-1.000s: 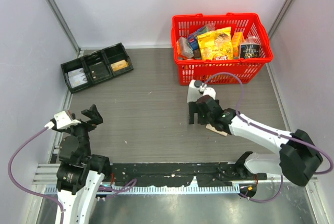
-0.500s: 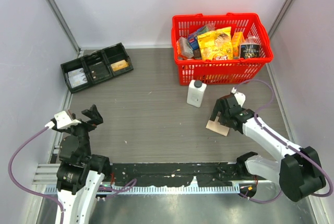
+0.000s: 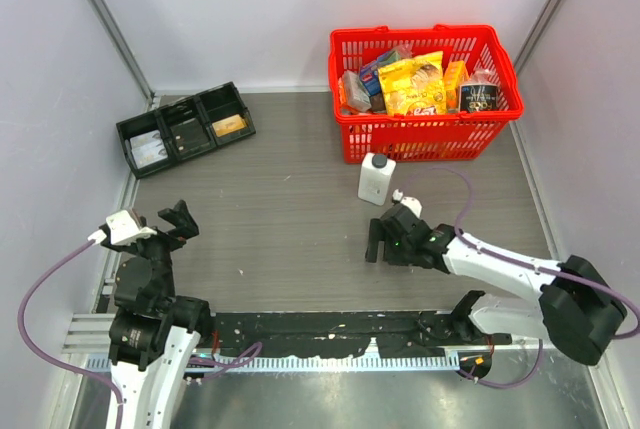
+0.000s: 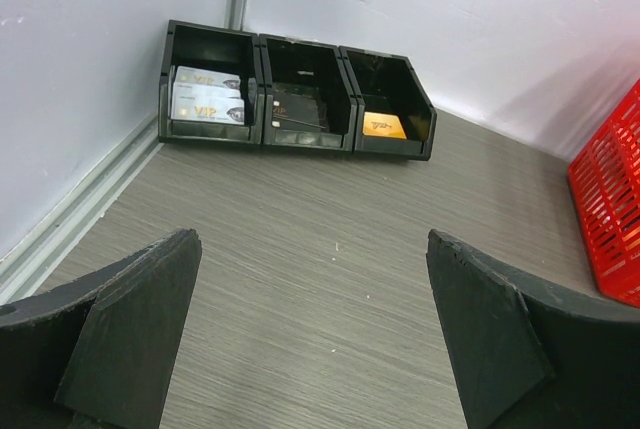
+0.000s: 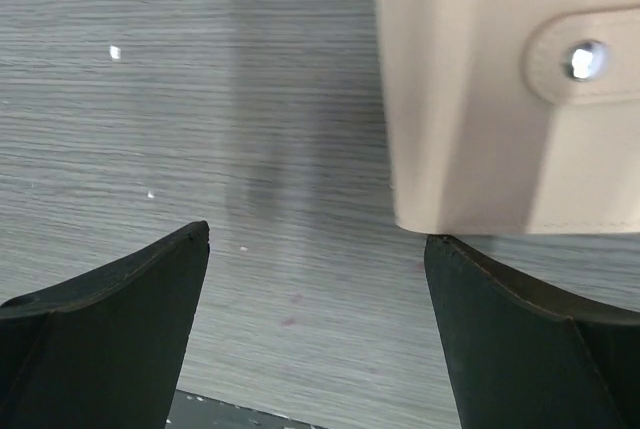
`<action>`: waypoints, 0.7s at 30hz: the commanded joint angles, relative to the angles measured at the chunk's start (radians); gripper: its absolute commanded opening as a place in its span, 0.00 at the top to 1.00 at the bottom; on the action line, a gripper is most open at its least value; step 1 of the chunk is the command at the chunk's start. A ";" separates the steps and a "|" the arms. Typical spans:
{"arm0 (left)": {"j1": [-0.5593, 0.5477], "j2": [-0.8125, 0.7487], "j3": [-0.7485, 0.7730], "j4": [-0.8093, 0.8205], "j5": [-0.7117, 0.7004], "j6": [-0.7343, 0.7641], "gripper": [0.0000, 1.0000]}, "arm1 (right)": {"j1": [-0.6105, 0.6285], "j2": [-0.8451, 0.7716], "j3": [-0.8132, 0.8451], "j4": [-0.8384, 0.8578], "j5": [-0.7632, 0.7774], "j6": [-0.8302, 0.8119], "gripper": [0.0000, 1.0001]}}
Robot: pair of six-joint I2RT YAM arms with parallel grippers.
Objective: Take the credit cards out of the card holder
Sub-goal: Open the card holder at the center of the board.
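- Two robot arms reach over a grey wood-grain table, and neither one holds anything.
- Far left: the left gripper (image 3: 178, 219) hangs above bare table with its fingers spread wide and nothing between them. It is well apart from the card holder.
- Back left, against the wall: a black tray (image 4: 258, 89) with three compartments side by side. The left one holds pale cards (image 4: 205, 99) with gold lettering, the middle one a dark card (image 4: 300, 109) and the right one an orange card (image 4: 383, 126).
- Centre: a white bottle (image 3: 376, 179) with a dark cap stands upright just in front of the basket.
- Right of centre: the right gripper (image 5: 317, 232) is low over the table, pointing down, its fingers spread wide with only bare table between them.
- The tan card holder (image 5: 500, 89) lies flat and closed, its snap tab (image 5: 585, 59) fastened. In the right wrist view it lies just past the tip of the right finger (image 5: 530, 339), off to that side and outside the gap. Whether the fingertip touches its edge cannot be told. From above, the arm hides it.
- Back right: a red basket (image 3: 420, 139) packed with groceries, among them a yellow snack bag (image 3: 412, 84) and a dark packet (image 3: 480, 97).
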 commanded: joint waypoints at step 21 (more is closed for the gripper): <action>0.006 0.221 0.107 -0.078 0.070 -0.137 0.00 | -0.473 0.044 0.015 0.185 -0.250 -0.212 0.19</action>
